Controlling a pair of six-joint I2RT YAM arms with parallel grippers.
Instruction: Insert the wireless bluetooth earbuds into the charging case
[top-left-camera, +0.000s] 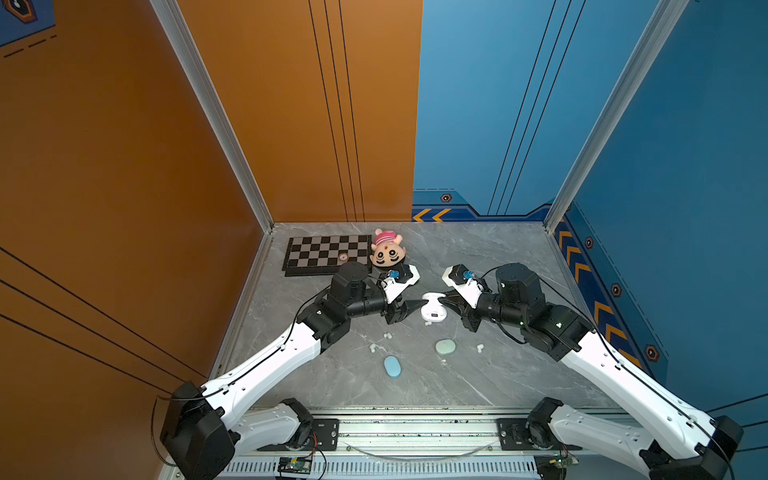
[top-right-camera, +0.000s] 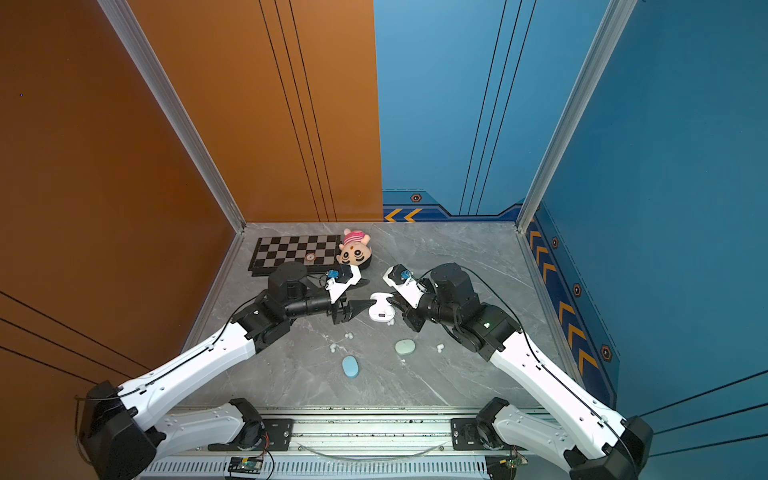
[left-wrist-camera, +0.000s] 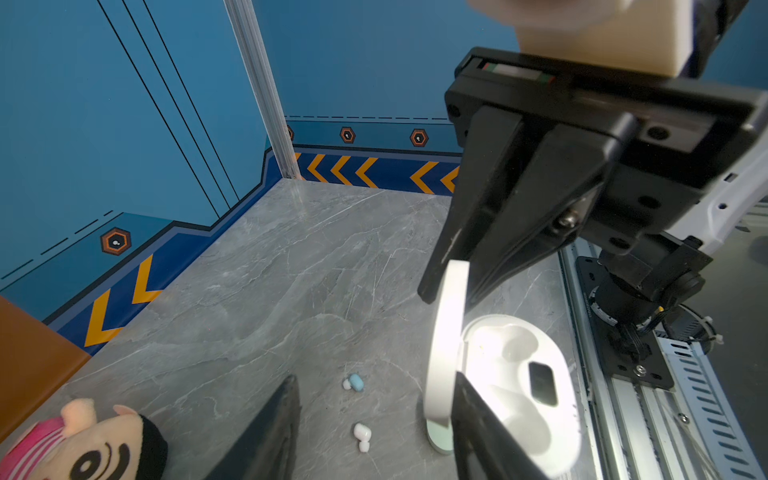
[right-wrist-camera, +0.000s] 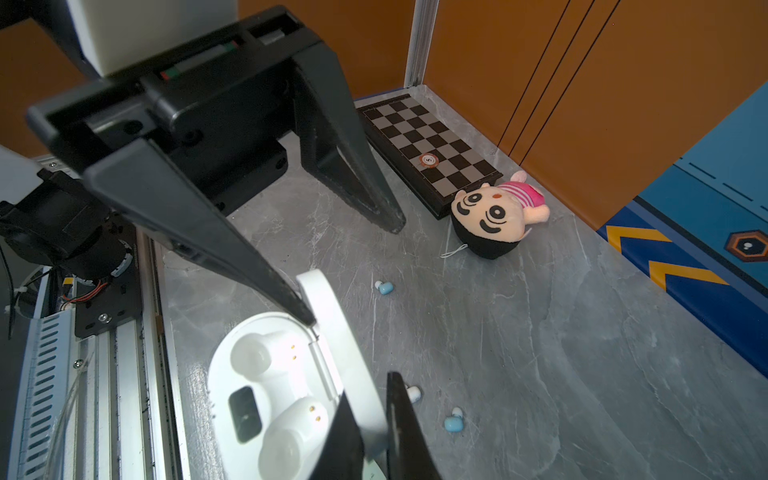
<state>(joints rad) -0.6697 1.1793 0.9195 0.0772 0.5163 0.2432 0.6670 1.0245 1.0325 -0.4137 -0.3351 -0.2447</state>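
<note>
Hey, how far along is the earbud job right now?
Done: the white charging case is open, lid pinched by the right gripper. In hand: left gripper open, empty, beside the lid. Left: both wells empty; earbuds lie on the table.

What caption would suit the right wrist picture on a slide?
Right jaws pinch the raised lid of an open, empty white case; blue buds lie loose on the table.

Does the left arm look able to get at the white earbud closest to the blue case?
Probably yes. The left gripper is open and holds nothing, and that white earbud lies on bare table close by, with nothing between them. The right gripper pinches the white case lid.
</note>
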